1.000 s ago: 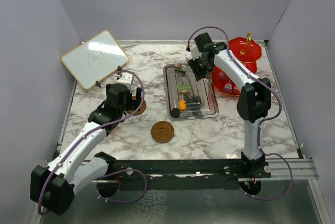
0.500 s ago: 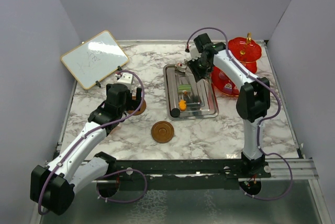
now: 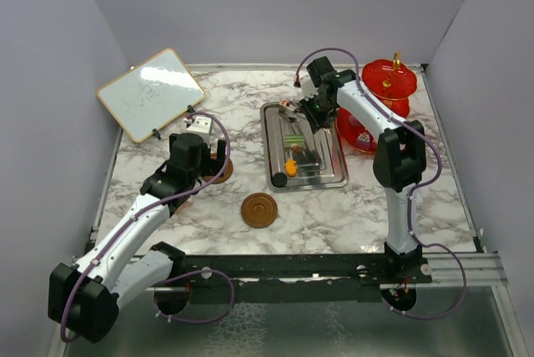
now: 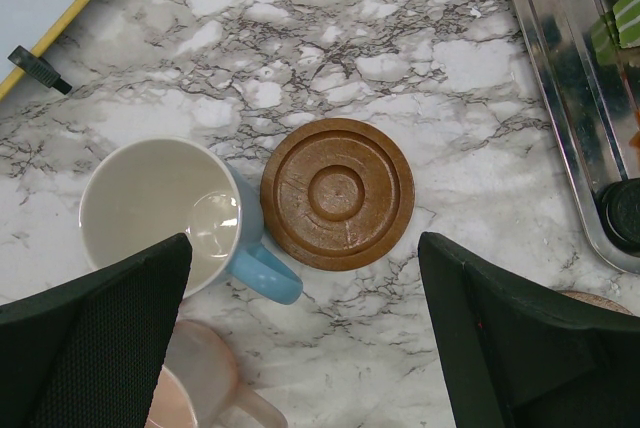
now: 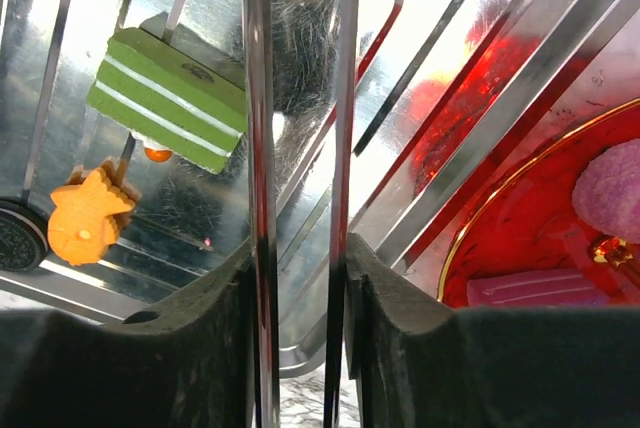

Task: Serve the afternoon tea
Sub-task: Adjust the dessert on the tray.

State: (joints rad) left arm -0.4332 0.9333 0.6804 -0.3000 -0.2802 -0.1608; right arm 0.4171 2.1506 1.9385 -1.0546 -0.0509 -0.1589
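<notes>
Most of the afternoon tea lies spread over the marble surface (image 3: 350,215), not yet brought together. Largest is the red three-tier stand (image 3: 390,82) at the far right, upright. A purple cake (image 5: 610,188) and a pink slab (image 5: 530,288) lie on the plate nearest the tray. The stand looks like thin translucent plastic, light, top-heavy and easy to tip. It is best left where it is and loaded from above.

Just left of it lies the steel tray (image 3: 329,161), polished and probably slick under anything pushed along it. The right pincer (image 5: 298,268) hangs low over the tray's far end with its jaws a narrow gap apart. Between them sits a pair of metal tongs.

The left pincer (image 4: 303,238) hovers spread wide, gripping nothing, over one brown saucer (image 4: 337,193). A second saucer (image 3: 259,209) lies well apart, nearer the arm bases. Both are low, stiff discs that are awkward to pinch flat, so the raised rim is the place to take them.

The blue cup (image 4: 160,213) stands upright just beside the first saucer. The pink cup (image 4: 205,388) is close against it at the edge of the left wrist view. They look rigid, light and smooth. A hold across the wall at the rim, one finger inside, should be surer than the handle.

Smallest are the pieces on the tray: a green striped cake (image 5: 165,98), a yellow star-shaped piece (image 5: 88,218) and a black round piece (image 5: 12,238). I judge them light and stiff, and apt to skate on the steel. The green one is best gripped across its long flat sides, while the star offers poor faces.
</notes>
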